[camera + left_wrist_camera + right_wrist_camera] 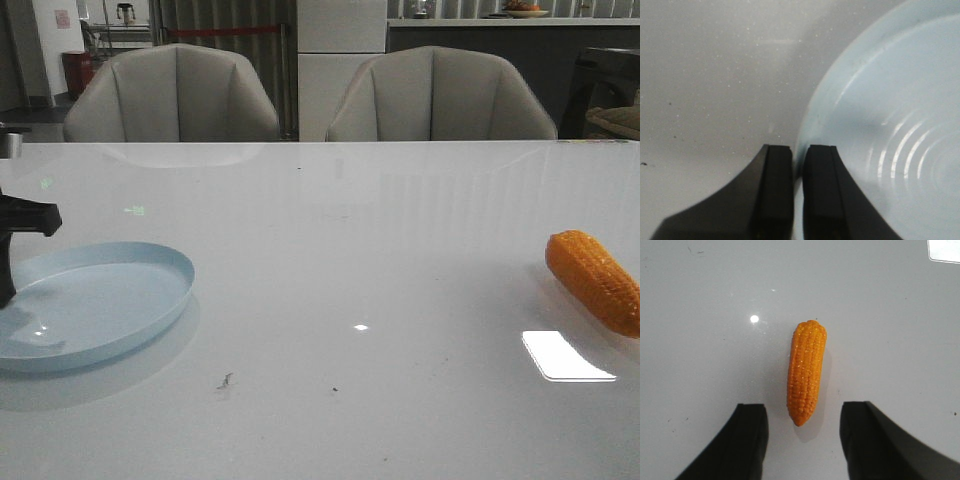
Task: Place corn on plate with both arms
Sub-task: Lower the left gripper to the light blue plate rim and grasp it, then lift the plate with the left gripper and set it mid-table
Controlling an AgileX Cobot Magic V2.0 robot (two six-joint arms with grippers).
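Left hand [797, 192] is pinched onto the rim of the plate [120, 300], fingers nearly together, at the desk's [380, 260] left side. Far right, the corn [806, 371] lies flat on the desk, right hand [803, 440] open high above the desk, not touching.

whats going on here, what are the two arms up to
A two-armed robot is setting up to put the corn on the plate. The left gripper has its fingers pinched on the pale blue plate's rim at the table's left side. The right gripper is open above the white table, its fingers well above the orange cob without touching it. The corn lies far right, well apart from the plate.
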